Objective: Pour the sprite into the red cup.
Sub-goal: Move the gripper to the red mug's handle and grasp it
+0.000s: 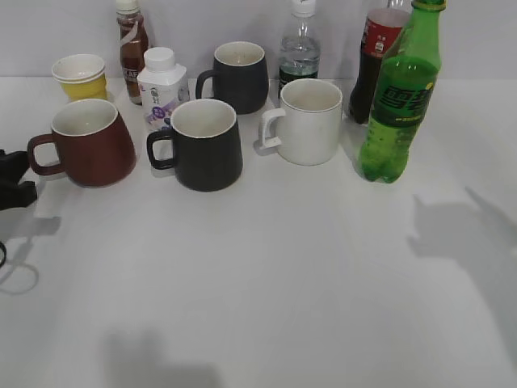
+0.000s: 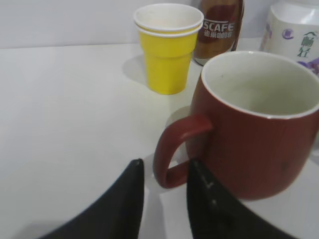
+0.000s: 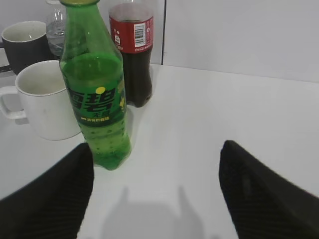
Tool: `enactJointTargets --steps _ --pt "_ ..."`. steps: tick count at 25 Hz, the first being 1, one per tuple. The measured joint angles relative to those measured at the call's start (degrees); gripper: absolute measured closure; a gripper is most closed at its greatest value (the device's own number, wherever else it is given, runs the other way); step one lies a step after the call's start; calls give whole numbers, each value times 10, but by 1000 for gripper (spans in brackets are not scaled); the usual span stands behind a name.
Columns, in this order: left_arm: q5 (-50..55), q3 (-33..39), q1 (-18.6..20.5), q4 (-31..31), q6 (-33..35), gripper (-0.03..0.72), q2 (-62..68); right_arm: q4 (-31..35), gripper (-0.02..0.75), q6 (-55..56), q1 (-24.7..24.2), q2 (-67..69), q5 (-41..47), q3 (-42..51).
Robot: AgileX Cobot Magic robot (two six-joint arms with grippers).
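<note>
While both claws gape, left claw [image 2: 164, 199] nears glossy red cup [image 2: 256, 129] loop handle, ribbed green sprite [image 3: 97, 99] at right claw's [image 3: 157, 194] eleven o'clock, cap cropped.

Red cup [image 1: 93, 144] far left on table [image 1: 283, 275], paper cup [image 1: 80, 76] behind it. Sprite [image 1: 400, 97] far right, cola bottle [image 1: 376, 61] just behind, white mug [image 1: 308, 121] left of sprite.

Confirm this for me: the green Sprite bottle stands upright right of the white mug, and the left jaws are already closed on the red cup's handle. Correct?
Not quite. The left gripper is open, its jaws just short of the red cup handle, as the left wrist view shows. The Sprite bottle does stand upright right of the white mug.
</note>
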Motion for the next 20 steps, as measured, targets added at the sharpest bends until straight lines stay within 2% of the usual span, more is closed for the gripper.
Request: enactJointTargets --steps 4,10,20 --pt "-85 0 0 0 0 447 68 0 152 0 0 0 0 0" --pt "-151 -1 0 0 0 447 129 0 152 0 0 0 0 0" --pt "-167 -45 0 -6 0 447 167 0 153 0 0 0 0 0"
